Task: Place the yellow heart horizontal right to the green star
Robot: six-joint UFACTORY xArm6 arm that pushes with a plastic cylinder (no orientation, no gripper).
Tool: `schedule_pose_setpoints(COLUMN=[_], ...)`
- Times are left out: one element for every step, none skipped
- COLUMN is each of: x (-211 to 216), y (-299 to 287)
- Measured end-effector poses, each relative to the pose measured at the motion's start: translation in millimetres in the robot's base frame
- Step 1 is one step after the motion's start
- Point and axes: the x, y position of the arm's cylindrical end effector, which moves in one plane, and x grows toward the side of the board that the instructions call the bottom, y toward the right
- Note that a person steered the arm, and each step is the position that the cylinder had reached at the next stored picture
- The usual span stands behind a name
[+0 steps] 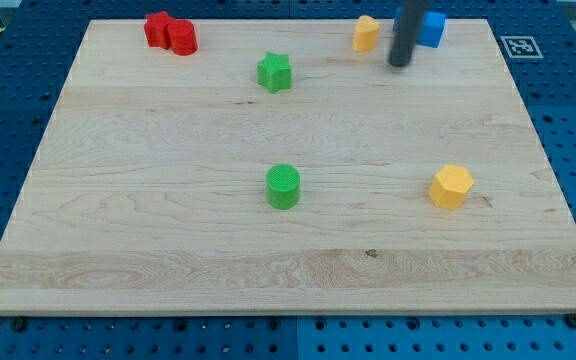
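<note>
Yellow heart (366, 33) sits near the view's top edge of the wooden bench (168, 220), right of centre. Green star (275, 72) lies to its left and slightly lower in the view, the two well apart.

The tool is a plain dark rod with nothing to spread or pinch. Its tip (399, 64) is down on the bench just right of the heart and a little below it, apart from it. A blue block (431, 28) stands just beyond the rod on its right, partly hidden, shape not clear.

Handling, as a judgement: the heart looks like a small, light, rigid plastic piece on smooth wood, so it should slide easily and may spin if pushed off-centre. No taking hold is possible; contact belongs on a flat side, square to the intended travel. To bring it level with the star, a push from the top side downward looks needed.

Others: two red blocks (171, 33) touching at top left, green cylinder (283, 186) mid-bench, yellow hexagon (451, 186) at right.

No containers in view.
</note>
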Motion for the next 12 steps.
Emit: schedule_pose_setpoints(x=[-22.5, -26.6, -72.7, -74.3, -74.4, -73.9, -73.4, -73.7, -73.7, -56.4, -15.6, 12.8], y=[-61.5, -72.2, -93.7, -94.1, -91.6, -78.4, -46.2, -4.4, -2.5, -1.5, 2.9, 16.3])
